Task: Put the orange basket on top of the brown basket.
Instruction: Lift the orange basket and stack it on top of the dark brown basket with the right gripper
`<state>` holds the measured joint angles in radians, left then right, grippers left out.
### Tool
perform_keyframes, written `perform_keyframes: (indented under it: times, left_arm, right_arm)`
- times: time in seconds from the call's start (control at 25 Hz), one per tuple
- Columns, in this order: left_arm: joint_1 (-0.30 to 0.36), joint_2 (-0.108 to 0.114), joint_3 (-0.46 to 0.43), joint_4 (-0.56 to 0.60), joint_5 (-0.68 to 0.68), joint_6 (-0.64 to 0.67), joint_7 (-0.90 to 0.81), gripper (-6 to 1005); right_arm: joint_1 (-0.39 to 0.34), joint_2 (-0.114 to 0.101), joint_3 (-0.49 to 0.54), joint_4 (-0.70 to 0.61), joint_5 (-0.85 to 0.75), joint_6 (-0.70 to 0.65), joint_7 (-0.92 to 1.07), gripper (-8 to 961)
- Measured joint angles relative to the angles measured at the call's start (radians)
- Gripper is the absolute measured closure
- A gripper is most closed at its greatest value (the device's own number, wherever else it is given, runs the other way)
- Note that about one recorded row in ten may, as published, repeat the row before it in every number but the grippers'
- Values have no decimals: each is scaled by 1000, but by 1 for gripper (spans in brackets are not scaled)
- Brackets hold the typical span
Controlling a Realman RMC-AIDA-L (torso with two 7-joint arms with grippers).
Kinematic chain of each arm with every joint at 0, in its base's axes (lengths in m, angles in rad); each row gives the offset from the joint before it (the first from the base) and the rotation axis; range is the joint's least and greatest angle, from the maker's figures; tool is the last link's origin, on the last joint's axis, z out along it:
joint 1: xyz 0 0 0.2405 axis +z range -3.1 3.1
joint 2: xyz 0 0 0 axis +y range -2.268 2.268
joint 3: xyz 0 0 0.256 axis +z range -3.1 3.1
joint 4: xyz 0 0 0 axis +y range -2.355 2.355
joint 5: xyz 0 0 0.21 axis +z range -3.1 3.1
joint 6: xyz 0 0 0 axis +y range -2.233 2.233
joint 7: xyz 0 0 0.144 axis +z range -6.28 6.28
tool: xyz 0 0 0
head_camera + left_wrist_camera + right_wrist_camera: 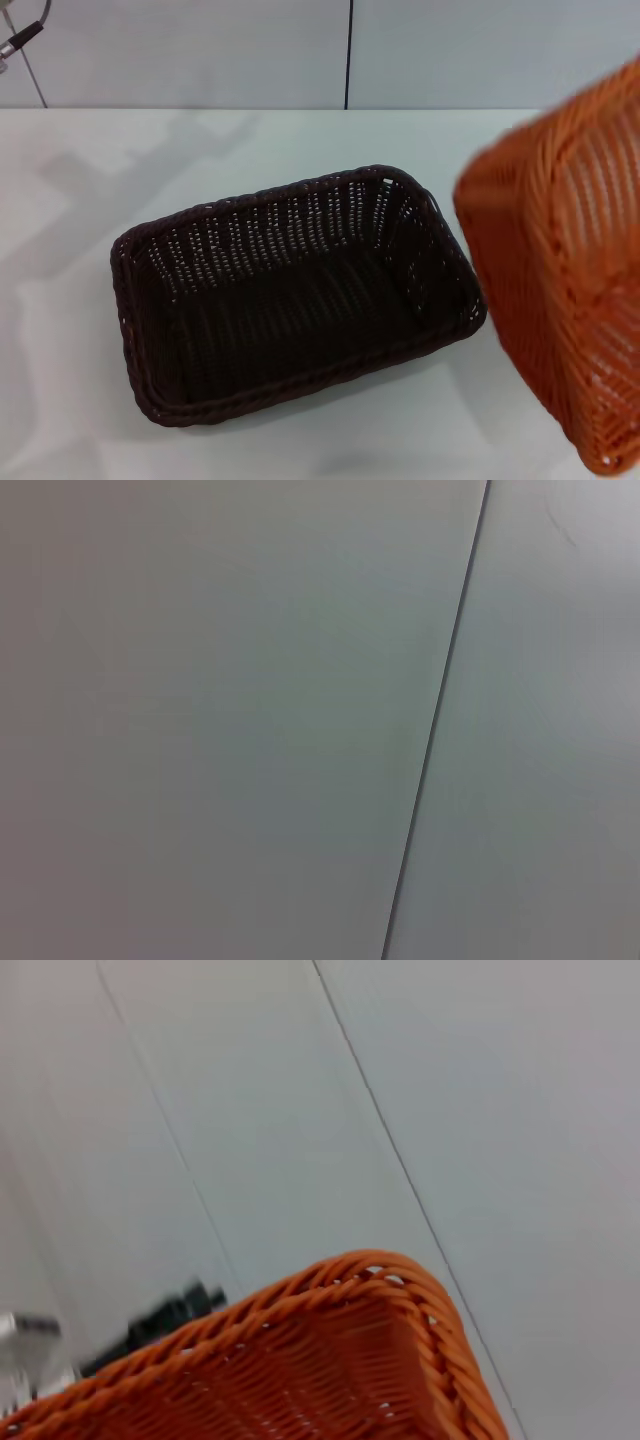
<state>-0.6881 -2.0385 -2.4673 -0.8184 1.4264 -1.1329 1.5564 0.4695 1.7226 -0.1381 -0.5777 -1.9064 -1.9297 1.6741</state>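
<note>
The brown basket [290, 295] stands upright and empty on the white table, in the middle of the head view. The orange basket [570, 280] is off the table at the right, tilted steeply and close to the camera, its near corner level with the brown basket's right rim and apart from it. Its braided rim and inside wall fill the bottom of the right wrist view [330, 1360]. The right arm carries it; the right gripper itself is outside the head view, past its right edge. The left gripper does not show; the left wrist view holds only wall.
The white table [80, 180] runs back to a pale panelled wall [200, 50] with a dark vertical seam [349, 50]. A dark arm part with a cable [22, 38] sits at the top left corner; a blurred dark part [150, 1322] shows beyond the orange rim.
</note>
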Motion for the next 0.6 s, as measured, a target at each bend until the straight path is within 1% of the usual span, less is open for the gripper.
perform_keyframes:
  times: [0.08, 0.12, 0.16, 0.24, 0.28, 0.32, 0.36, 0.4, 0.48, 0.52, 0.56, 0.6]
  left_arm:
    - [0, 2, 2, 0, 0, 0, 0, 140]
    - [0, 3, 3, 0, 0, 0, 0, 140]
    - [0, 5, 5, 1, 1, 0, 0, 140]
    - [-2, 9, 8, 0, 3, -2, 1, 140]
    - [-3, 11, 8, 0, 3, -3, 1, 140]
    - [-5, 16, 8, 1, 4, -5, 1, 140]
    - [-5, 16, 8, 1, 4, -5, 1, 140]
    - [-6, 18, 9, 1, 5, -5, 1, 140]
    - [-7, 21, 11, 1, 7, -6, 0, 140]
    - [-10, 27, 19, 1, 10, -6, 0, 140]
    - [-10, 27, 19, 1, 10, -6, 0, 140]
    - [-12, 30, 25, 1, 11, -6, 0, 140]
  right_arm:
    - [12, 50, 2, 0, 40, 22, 0, 779]
    - [29, 104, 2, -1, 76, 40, -2, 777]
    - [29, 104, 2, -1, 76, 40, -2, 775]
    - [44, 163, 1, -3, 113, 60, -18, 771]
    - [51, 188, 0, -3, 127, 69, -32, 769]
    - [67, 239, -4, 2, 148, 88, -70, 767]
    - [67, 239, -4, 2, 148, 88, -70, 765]
    - [76, 258, -9, 8, 152, 95, -89, 763]
    - [95, 286, -27, 27, 152, 107, -123, 759]
    - [106, 309, -48, 55, 154, 121, -156, 757]
    - [106, 309, -48, 55, 154, 121, -156, 755]
    - [110, 319, -54, 73, 155, 127, -175, 753]
